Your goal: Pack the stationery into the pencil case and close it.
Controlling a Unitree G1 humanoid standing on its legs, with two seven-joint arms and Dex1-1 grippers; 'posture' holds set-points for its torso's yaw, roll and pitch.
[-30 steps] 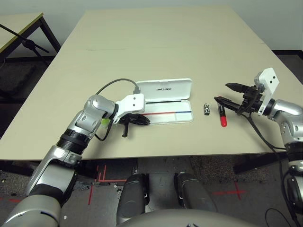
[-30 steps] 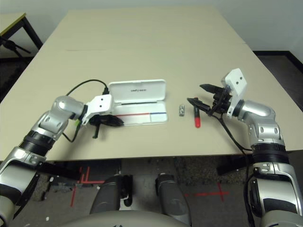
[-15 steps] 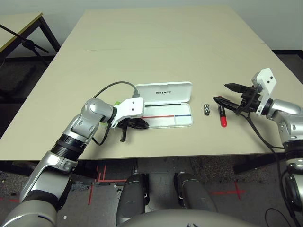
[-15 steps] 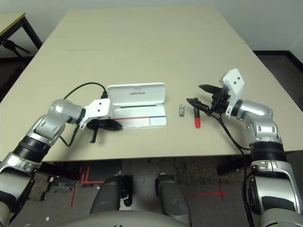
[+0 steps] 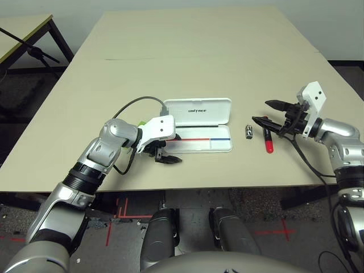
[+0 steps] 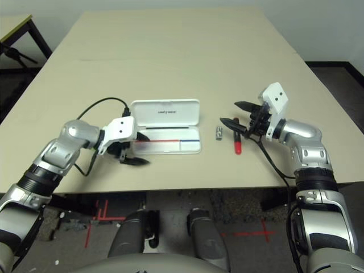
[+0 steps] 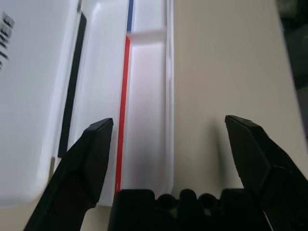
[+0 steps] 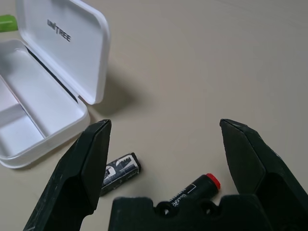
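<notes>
The white pencil case [image 5: 199,142] lies open in the middle of the table, its lid [image 5: 197,110] printed UNITREE folded back and a red and blue stripe along the tray. My left gripper [image 5: 165,150] stands open at the case's left end, with the tray's near rim [image 7: 168,96] and bare table between its fingers. The black marker [image 5: 267,140] with a red cap and the tiny black-and-silver piece [image 5: 248,131] lie right of the case. Just above the marker, my right gripper [image 5: 266,112] hovers open and empty. One end of the lime-green stick [image 8: 6,21] peeks out beyond the case's left end.
A grey cable [image 5: 136,102] loops from my left wrist over the table left of the case. A second table [image 5: 23,34] and a black stand are at the far left. Bare tabletop stretches behind the case.
My left gripper was shut and has opened at the case's left end. My right gripper has shifted slightly left over the marker, still open.
</notes>
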